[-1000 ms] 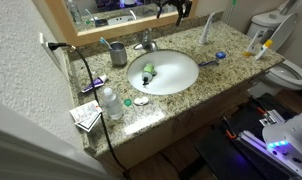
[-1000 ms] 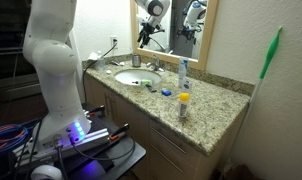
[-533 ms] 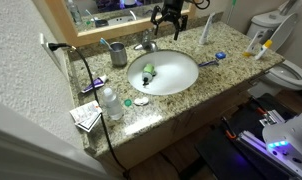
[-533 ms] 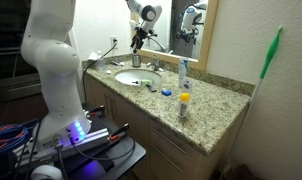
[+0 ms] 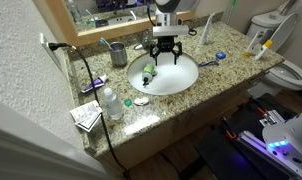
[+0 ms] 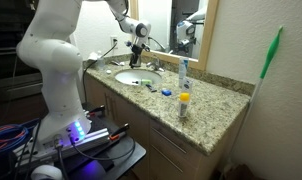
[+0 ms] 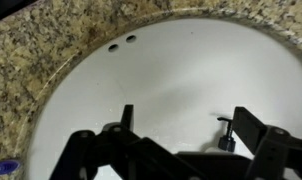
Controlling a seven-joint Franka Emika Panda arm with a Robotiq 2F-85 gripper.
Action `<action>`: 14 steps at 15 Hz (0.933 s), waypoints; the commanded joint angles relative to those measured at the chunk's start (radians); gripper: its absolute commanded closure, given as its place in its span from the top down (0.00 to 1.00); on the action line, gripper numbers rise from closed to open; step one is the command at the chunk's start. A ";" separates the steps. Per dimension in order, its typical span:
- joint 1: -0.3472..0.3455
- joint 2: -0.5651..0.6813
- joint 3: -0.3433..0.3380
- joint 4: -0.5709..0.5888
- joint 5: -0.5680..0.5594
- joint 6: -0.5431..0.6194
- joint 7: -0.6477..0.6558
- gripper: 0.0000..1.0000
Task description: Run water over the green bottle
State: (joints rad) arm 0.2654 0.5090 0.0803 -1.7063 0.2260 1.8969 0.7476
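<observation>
The green bottle (image 5: 148, 72) lies in the white sink basin (image 5: 181, 78) below the faucet (image 5: 146, 45). In the wrist view only its dark pump top (image 7: 227, 136) shows, close to the inside of one finger. My gripper (image 5: 166, 52) hangs open over the basin, just right of the faucet, and holds nothing. It also shows in an exterior view (image 6: 138, 56) and in the wrist view (image 7: 186, 122), with white basin (image 7: 181, 60) between its fingers. No water stream is visible.
A grey metal cup (image 5: 118, 55) stands left of the faucet. A clear bottle with white cap (image 5: 111, 102) and a small box (image 5: 86, 116) sit at the counter's front left. A blue toothbrush (image 5: 213, 60) lies right of the sink. Two bottles (image 6: 184, 88) stand on the counter.
My gripper has come down from mirror height and moved over the sink basin. The bottle has not moved.
</observation>
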 commanded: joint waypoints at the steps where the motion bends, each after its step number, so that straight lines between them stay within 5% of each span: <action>1: 0.008 0.018 0.005 0.000 -0.009 0.007 0.022 1.00; 5: 0.019 0.058 0.002 0.005 -0.022 0.043 0.029 1.00; 14: 0.043 0.168 0.034 -0.040 0.003 0.451 -0.066 1.00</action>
State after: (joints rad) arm 0.3104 0.6706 0.0981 -1.7228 0.2152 2.2579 0.7221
